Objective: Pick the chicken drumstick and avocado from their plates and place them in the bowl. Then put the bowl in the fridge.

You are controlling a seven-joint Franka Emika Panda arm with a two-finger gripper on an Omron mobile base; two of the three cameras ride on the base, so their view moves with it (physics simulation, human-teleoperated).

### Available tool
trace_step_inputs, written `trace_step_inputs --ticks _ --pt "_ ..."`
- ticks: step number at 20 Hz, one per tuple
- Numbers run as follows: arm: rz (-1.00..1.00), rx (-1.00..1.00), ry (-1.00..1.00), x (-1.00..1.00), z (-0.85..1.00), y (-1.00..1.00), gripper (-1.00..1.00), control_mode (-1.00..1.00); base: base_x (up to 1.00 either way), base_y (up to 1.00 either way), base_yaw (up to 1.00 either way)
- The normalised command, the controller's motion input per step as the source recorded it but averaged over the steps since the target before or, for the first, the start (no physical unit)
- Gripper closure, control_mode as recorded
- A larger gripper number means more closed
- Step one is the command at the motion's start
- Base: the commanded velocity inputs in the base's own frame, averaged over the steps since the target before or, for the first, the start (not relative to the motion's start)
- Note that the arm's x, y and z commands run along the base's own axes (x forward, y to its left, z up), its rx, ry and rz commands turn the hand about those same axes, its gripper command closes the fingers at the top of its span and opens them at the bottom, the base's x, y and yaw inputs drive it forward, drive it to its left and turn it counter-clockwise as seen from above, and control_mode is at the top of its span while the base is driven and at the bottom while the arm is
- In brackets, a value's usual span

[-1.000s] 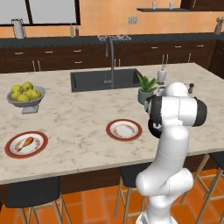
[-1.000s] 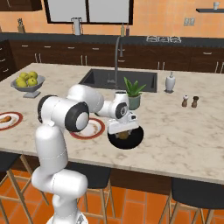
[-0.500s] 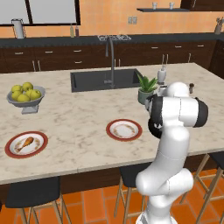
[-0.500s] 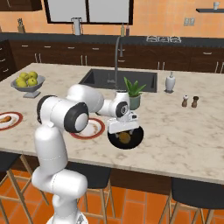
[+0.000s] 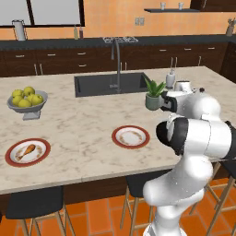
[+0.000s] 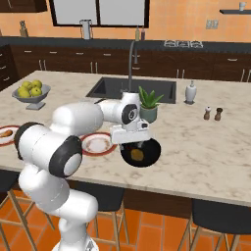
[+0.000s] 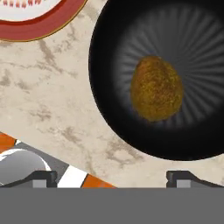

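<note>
Avocado in the bowl, drumstick not yet fetched

Desk first: we see it carrying everything, and our arm reaches over its near edge so that the gripper hangs just above the black bowl with its jaws spread wide and holding nothing, which we judge fits a drop just made. That bowl sits near the desk's front edge, beside the nearer plate, and holds the avocado alone, lying a little off its middle. The nearer plate is bare now, so we take it for the avocado's own. The far plate at the desk's left end holds the chicken drumstick, well apart from the bowl; we judge that to be the next pick. A grey footed bowl behind it holds yellow-green fruits.
</note>
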Motion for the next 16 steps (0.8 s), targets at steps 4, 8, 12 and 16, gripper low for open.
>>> trace_step_inputs --ticks 4,8,12,16 --pt "-0.31 0.00 0.00 -0.98 0.10 0.98 -1.00 -1.00 0.00 0.00 0.00" --pt "-0.38 0.00 0.00 -0.70 0.00 0.81 -1.00 -1.00 0.00 0.00 0.00" --pt "-0.41 0.00 0.00 -0.37 0.00 0.97 -1.00 -1.00 0.00 0.00 0.00" --pt "-0.28 0.01 0.00 -0.45 0.00 0.68 -1.00 -1.00 0.00 0.00 0.00"
